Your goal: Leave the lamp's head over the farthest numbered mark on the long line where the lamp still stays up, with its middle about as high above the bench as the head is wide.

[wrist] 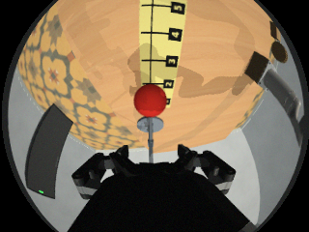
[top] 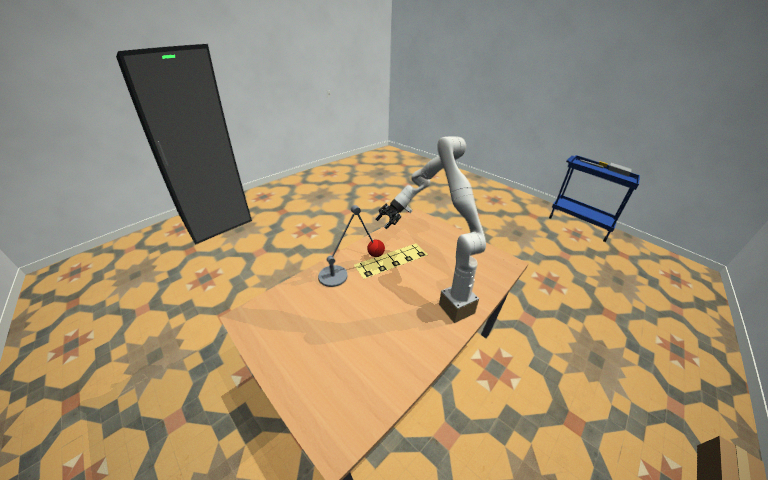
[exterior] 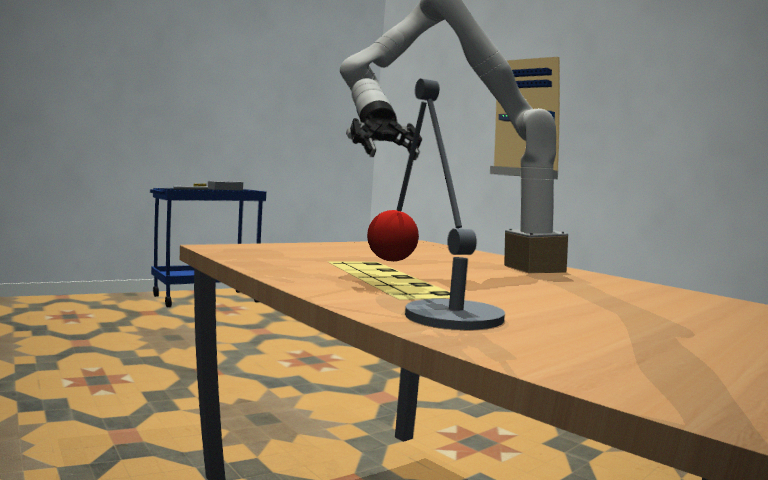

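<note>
The lamp's red ball head hangs above the bench near the low-number end of the yellow strip. Marks 2 to 5 are readable in the wrist view; the lowest is partly hidden by the head. The lamp's round grey base stands beyond that end of the strip. Its two thin rods meet at a raised elbow joint. My gripper is open and empty, above the head and on the far-mark side of the lamp.
The wooden bench carries the arm's base block. A blue cart stands apart from the bench. A dark door is at the wall. The bench edge runs close behind the lamp base.
</note>
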{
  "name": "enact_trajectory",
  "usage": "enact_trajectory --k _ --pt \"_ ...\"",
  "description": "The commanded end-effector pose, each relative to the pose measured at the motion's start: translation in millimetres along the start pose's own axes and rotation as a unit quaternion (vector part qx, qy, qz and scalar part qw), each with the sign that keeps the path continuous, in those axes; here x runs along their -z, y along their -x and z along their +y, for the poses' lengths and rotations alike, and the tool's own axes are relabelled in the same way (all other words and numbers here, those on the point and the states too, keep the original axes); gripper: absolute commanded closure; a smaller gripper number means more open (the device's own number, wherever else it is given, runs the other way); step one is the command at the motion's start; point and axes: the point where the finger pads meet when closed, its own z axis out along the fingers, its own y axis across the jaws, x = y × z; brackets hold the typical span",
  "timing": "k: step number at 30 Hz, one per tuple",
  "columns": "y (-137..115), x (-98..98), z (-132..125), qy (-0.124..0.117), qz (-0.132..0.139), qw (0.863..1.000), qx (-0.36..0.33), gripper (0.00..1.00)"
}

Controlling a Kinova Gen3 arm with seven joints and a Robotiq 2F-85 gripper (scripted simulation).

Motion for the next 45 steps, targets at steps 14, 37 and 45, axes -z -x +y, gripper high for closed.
enact_trajectory --k 14,37,45 --pt "0.5 29.2 -0.7 -0.002 0.001 1.0 0.0 0.0" --pt "1.5 27.0 -0.5 -0.001 -0.001 1.0 0.002 0.0" --pt "1.6 27.4 -0.6 -0.001 -0.001 1.0 0.002 0.0"
